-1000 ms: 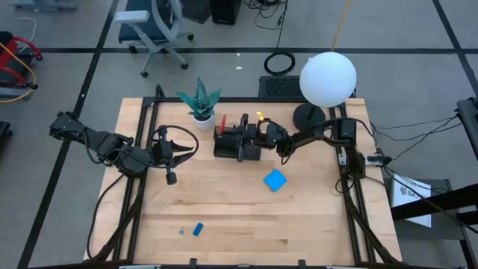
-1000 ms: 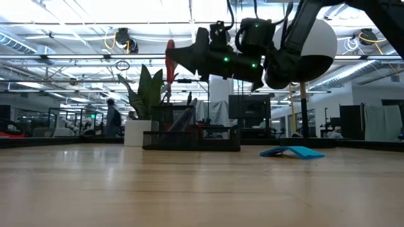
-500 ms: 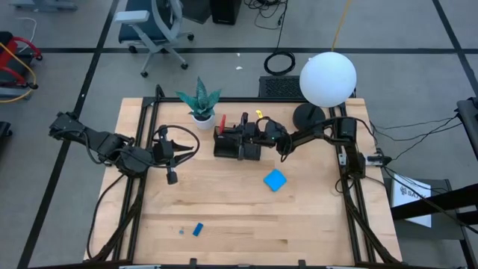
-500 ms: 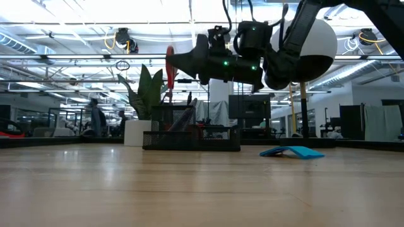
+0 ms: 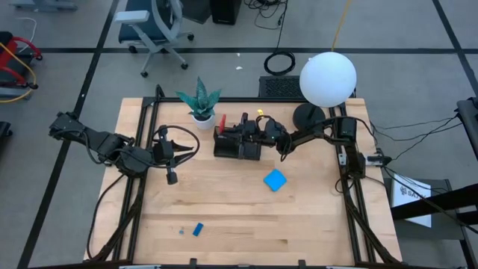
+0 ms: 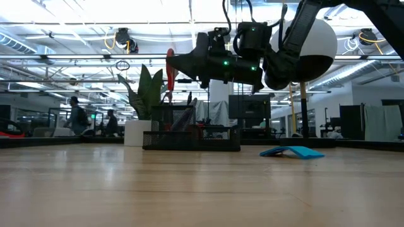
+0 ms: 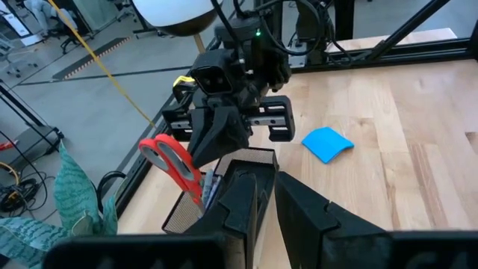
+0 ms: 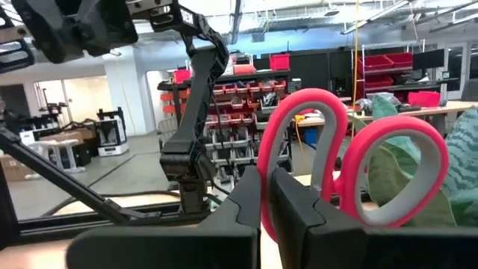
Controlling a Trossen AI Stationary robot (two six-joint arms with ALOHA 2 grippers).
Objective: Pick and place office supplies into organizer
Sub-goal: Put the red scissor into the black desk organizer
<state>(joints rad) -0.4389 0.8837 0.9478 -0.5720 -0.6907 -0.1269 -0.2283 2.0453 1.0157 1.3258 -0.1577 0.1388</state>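
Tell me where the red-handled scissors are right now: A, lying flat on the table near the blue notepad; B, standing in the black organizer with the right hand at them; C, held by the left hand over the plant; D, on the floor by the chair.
B: the scissors stand handles-up in the organizer, with the right hand directly over it and its fingers against the handles.

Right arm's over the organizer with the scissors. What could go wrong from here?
1. The right hand grips the red-handled scissors by the handles, handles up; a tilted release might leave them leaning out of the organizer.
2. The potted plant stands close beside the organizer, so a sideways retreat may brush its leaves.
3. Pens already stand in the organizer; the descending blades might jam against them.
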